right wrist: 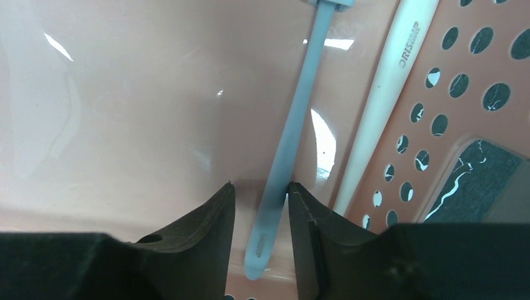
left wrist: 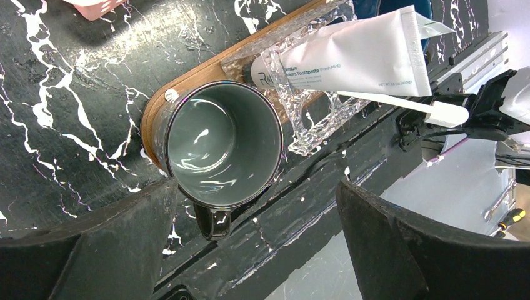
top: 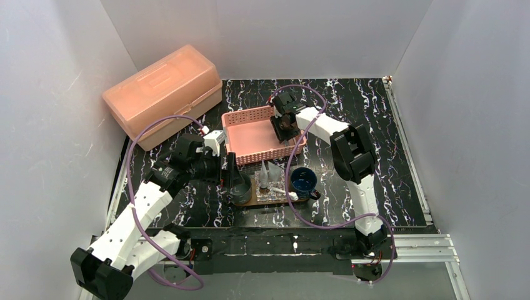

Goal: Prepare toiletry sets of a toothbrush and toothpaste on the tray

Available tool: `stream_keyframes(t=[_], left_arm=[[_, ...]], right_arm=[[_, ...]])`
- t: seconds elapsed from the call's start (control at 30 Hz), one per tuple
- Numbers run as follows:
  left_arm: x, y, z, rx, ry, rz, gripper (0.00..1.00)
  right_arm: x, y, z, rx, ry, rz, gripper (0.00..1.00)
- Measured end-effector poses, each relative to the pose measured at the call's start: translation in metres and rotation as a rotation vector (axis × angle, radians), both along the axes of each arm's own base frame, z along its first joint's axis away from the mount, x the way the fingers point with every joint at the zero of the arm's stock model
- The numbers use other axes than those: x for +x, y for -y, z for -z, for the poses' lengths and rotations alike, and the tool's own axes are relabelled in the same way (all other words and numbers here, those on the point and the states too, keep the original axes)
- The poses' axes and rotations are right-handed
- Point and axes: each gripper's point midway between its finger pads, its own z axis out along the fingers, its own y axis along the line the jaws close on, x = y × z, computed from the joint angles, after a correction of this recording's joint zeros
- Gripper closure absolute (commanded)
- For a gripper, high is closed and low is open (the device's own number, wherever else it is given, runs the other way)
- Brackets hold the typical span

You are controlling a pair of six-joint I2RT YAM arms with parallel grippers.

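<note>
**Location.** Find the grey toothbrush (right wrist: pixel 284 144) flat on the floor of the pink basket (right wrist: pixel 437 94), near its perforated side wall. Expect a white toothbrush (right wrist: pixel 381 94) just beside it, closer to that wall.

**Right claw (right wrist: pixel 260 200).** Lowered inside the basket, half-closed astride the grey handle near its tail end. One finger touching, a sliver of shadow at the other. Do not assume a firm pinch: cannot tell from these views.

**Handling.**
- Treat the grey toothbrush as light, stiff and thin, with a smooth handle likely to slip or pivot on the glossy basket floor.
- Take hold across the narrow handle, somewhat up from the tail toward mid-length, to limit swinging.
- Close squarely and avoid catching the white neighbour.
- Lift straight up before crossing the basket wall.

**Destination.** Look for the wooden tray (left wrist: pixel 187 84) just outside the basket's near wall. Already on it: a grey mug (left wrist: pixel 222 150) and a clear plastic box (left wrist: pixel 312 106) holding a toothpaste tube (left wrist: pixel 350 59), with a second white toothbrush (left wrist: pixel 406 105) across it. Treat the tube as soft and easily dented. Grip mid-body, lightly.

**Left claw (left wrist: pixel 259 250).** Spread wide, empty, poised above the grey mug.
</note>
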Motion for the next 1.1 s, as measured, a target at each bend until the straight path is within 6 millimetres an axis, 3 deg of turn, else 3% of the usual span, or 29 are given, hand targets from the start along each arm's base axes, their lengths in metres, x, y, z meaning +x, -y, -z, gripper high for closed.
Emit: stream_keyframes(t=[0.47, 0.9, 1.0, 1.1], left_arm=[[0.001, 0.000, 0.003, 0.005, -0.010, 0.000, 0.02], [0.002, 0.001, 0.009, 0.019, -0.034, 0.002, 0.02], [0.002, 0.001, 0.010, 0.021, -0.037, 0.002, 0.02], [0.003, 0.001, 0.010, 0.021, -0.038, 0.002, 0.02]], right_arm=[[0.001, 0.003, 0.002, -0.026, 0.011, -0.006, 0.99], [-0.002, -0.005, -0.003, -0.022, 0.026, -0.038, 0.99], [-0.003, -0.011, -0.014, -0.001, 0.042, -0.051, 0.99], [-0.003, -0.017, -0.038, 0.036, 0.081, -0.060, 0.99]])
